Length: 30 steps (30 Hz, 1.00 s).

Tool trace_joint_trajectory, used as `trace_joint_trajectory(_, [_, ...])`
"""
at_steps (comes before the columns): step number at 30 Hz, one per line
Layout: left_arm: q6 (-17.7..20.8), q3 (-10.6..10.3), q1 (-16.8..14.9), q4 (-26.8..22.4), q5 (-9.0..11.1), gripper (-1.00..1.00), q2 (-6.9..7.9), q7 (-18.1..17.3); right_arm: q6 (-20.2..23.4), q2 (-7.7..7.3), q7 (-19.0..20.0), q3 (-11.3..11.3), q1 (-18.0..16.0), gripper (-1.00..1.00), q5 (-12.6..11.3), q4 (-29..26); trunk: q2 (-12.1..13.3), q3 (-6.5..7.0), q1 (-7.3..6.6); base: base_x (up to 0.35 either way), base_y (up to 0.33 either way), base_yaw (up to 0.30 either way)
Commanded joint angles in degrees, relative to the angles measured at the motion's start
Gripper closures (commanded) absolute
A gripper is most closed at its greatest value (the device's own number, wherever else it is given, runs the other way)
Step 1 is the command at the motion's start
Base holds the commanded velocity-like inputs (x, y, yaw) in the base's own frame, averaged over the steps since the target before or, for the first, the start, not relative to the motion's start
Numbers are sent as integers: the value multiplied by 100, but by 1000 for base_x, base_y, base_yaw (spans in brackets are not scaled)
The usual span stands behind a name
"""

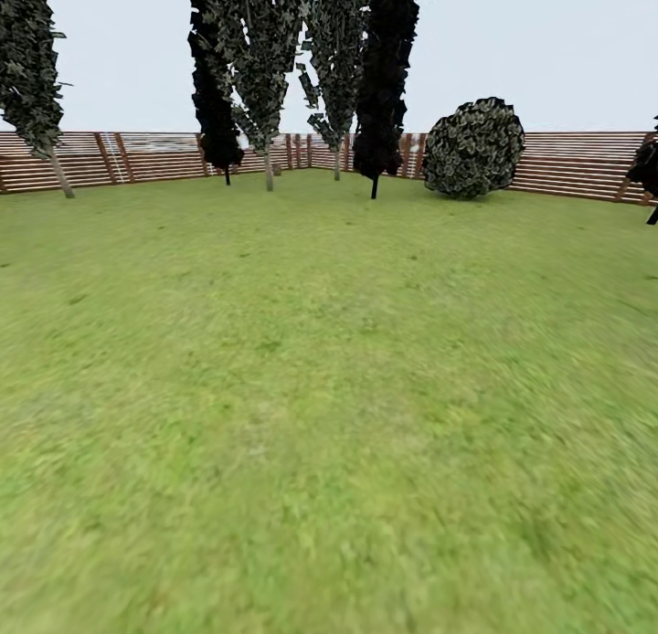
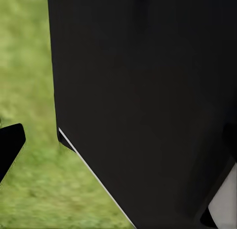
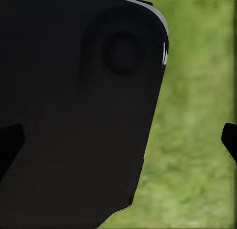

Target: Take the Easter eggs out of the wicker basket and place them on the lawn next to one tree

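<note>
My head camera looks over a mottled green grass lawn [image 1: 329, 387], with yellowish patches and darker green flecks. At its far edge runs a brown horizontal-slat wooden fence [image 1: 576, 163], striped reddish-brown with paler gaps. Before it stand 2 near-black narrow cypresses [image 1: 388, 77] and pale-trunked trees with dark green foliage [image 1: 260, 58] flecked pale grey-green. A round dark bush [image 1: 473, 148] carries the same pale speckling. The sky is flat pale grey-blue. At my wrists, a matt black robot body panel [image 2: 148, 100] with a thin white edge line shows against blurred green grass.
</note>
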Motion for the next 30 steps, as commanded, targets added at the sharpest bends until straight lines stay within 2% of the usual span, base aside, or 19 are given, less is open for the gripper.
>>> trace_joint_trajectory(1, [8, 43, -1, -4, 3, -100, -2, 3, -17, -2, -3, 18, -3, -100, 40, 4, -2, -5, 3, 331, 0, 0])
trace_joint_trajectory(30, [8, 43, -1, -4, 5, -100, -2, 3, -32, -2, -3, 18, -3, -100, 63, 4, -2, -5, 3, 331, 0, 0])
